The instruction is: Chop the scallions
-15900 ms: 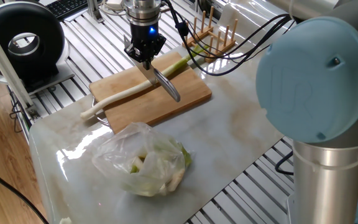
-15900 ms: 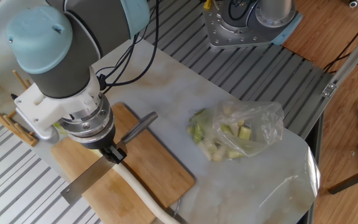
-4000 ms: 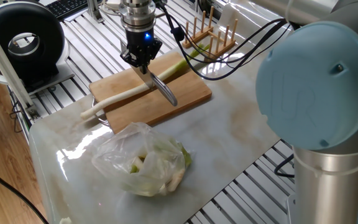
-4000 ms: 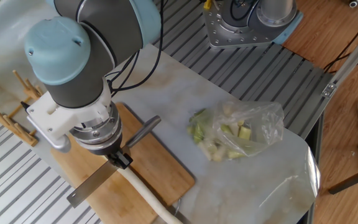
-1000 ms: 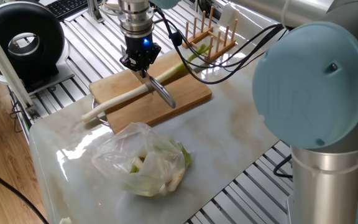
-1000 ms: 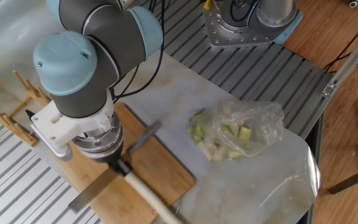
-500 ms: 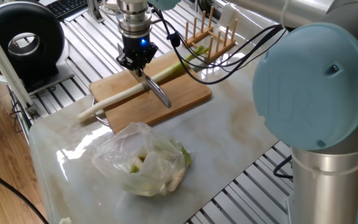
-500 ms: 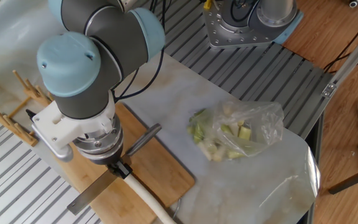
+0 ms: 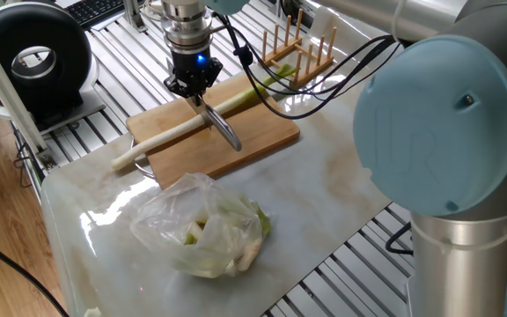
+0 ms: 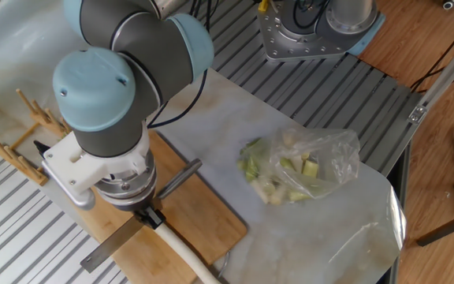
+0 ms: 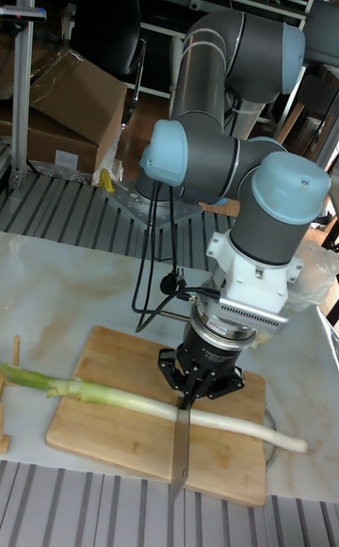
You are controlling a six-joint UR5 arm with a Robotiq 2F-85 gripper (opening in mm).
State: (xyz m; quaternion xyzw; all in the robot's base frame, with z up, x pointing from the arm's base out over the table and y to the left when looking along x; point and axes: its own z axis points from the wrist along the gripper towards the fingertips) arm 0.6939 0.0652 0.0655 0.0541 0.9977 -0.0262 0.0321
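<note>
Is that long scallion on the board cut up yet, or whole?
Whole. The scallion runs unbroken across the wooden board, under the knife.

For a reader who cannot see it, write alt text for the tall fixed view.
A UR5 arm's gripper holds a knife blade-down across a long scallion lying lengthwise on a wooden cutting board. The scallion's white end overhangs the board's right edge onto the marble tabletop; its green end overhangs the left.
</note>
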